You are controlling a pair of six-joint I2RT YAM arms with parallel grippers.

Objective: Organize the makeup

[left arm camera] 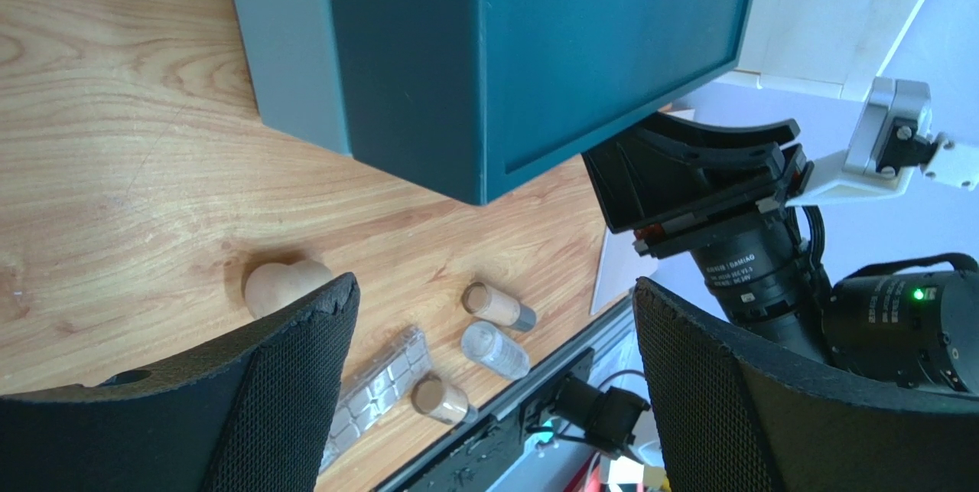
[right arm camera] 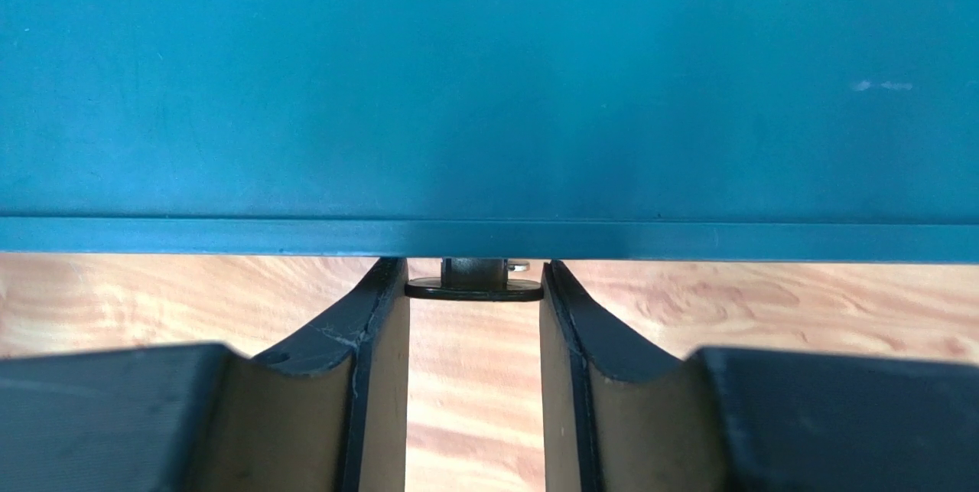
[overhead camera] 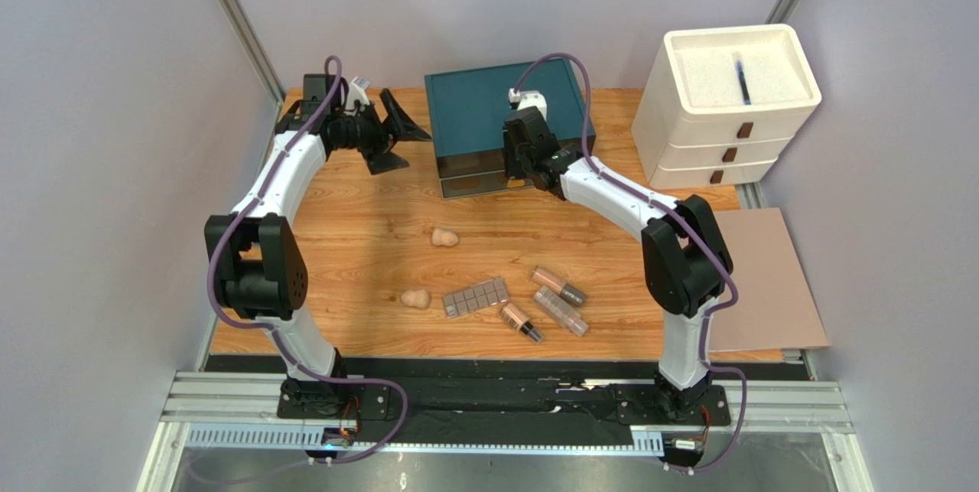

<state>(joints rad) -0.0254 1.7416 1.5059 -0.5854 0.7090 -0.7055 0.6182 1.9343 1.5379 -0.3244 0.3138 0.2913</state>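
Observation:
The makeup lies on the wooden table: two beige sponges (overhead camera: 444,237) (overhead camera: 416,299), a grey gridded palette (overhead camera: 475,297) and three short tubes (overhead camera: 556,284) (overhead camera: 560,311) (overhead camera: 521,321). My right gripper (overhead camera: 514,171) (right arm camera: 472,280) is at the front of the teal drawer box (overhead camera: 500,102), its fingers shut against both ends of the dark drawer handle (right arm camera: 460,290). My left gripper (overhead camera: 397,139) (left arm camera: 492,289) hovers wide open and empty left of the box. Between its fingers the left wrist view shows a sponge (left arm camera: 282,283), the palette (left arm camera: 379,389) and the tubes (left arm camera: 498,305).
A white drawer unit (overhead camera: 724,102) stands at the back right. A flat tan board (overhead camera: 770,280) lies on the table's right edge. Grey walls close in on both sides.

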